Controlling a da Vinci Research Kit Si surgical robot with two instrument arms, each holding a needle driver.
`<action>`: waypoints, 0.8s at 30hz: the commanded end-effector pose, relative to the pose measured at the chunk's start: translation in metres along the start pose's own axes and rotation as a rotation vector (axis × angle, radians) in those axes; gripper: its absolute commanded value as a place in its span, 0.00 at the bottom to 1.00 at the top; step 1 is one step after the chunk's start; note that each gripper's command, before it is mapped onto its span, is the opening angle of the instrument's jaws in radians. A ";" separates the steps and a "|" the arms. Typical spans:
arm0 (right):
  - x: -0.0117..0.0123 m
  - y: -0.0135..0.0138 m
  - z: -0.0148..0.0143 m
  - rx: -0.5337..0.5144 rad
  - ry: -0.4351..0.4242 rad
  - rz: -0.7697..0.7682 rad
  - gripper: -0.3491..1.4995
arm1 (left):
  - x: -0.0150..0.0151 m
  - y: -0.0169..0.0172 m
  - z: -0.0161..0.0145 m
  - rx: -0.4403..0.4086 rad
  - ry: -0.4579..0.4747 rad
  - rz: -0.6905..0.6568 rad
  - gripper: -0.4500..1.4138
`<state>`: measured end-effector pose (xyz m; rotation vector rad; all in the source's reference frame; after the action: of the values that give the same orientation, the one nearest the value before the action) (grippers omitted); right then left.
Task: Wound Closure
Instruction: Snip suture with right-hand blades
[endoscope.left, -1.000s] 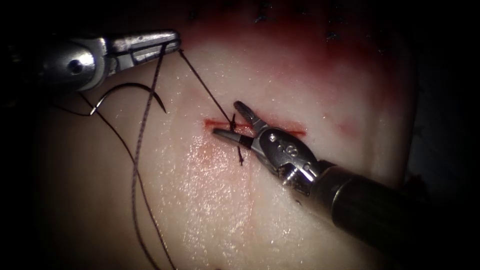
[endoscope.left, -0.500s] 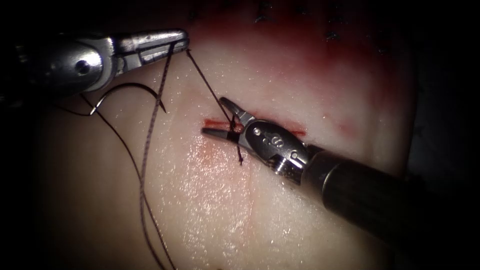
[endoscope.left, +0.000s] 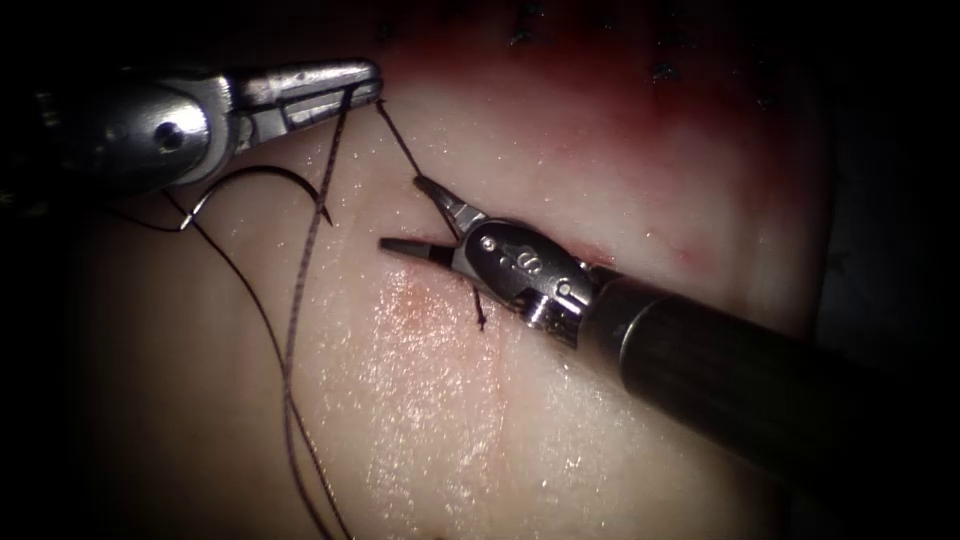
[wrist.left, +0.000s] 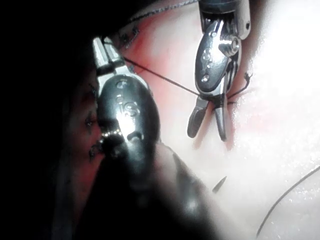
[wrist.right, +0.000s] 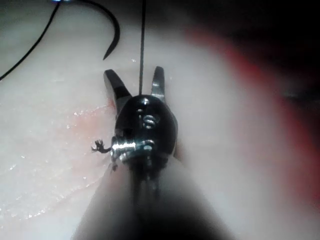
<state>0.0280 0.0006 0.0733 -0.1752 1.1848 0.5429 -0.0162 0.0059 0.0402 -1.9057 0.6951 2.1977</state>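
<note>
the thread (endoscope.left: 400, 140) is held taut by the clenched left claw (endoscope.left: 365, 85) at upper left; the right claw (endoscope.left: 412, 215) is spread open around it above the cut (endoscope.left: 600, 255). the needle (endoscope.left: 265, 180) is left free on the tissue (endoscope.left: 420, 400), left of the cut. a cut close to the knot is judged due next.

I see pale, glistening pork tissue (endoscope.left: 450, 420) w/ short red cut; curved dark steel needle (endoscope.left: 262, 178) lies free on its surface, left of cut, w/ dark thread (endoscope.left: 285, 380) trailing across.
</note>
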 end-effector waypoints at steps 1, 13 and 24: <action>-0.0001 -0.0002 0.0012 0.002 0.005 0.000 0.92 | -0.0002 -0.0003 0.0008 0.001 0.006 0.003 0.05; -0.0004 0.0000 0.0012 0.004 0.021 -0.134 0.00 | 0.0000 -0.0001 0.0007 -0.001 0.012 0.003 0.05; -0.0008 0.0008 -0.0025 0.015 0.024 -0.118 0.64 | 0.0003 0.0003 -0.0011 -0.011 0.028 0.014 0.05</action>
<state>0.0247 -0.0002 0.0724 -0.2418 1.1935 0.4285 -0.0146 0.0041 0.0397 -1.9485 0.7006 2.1947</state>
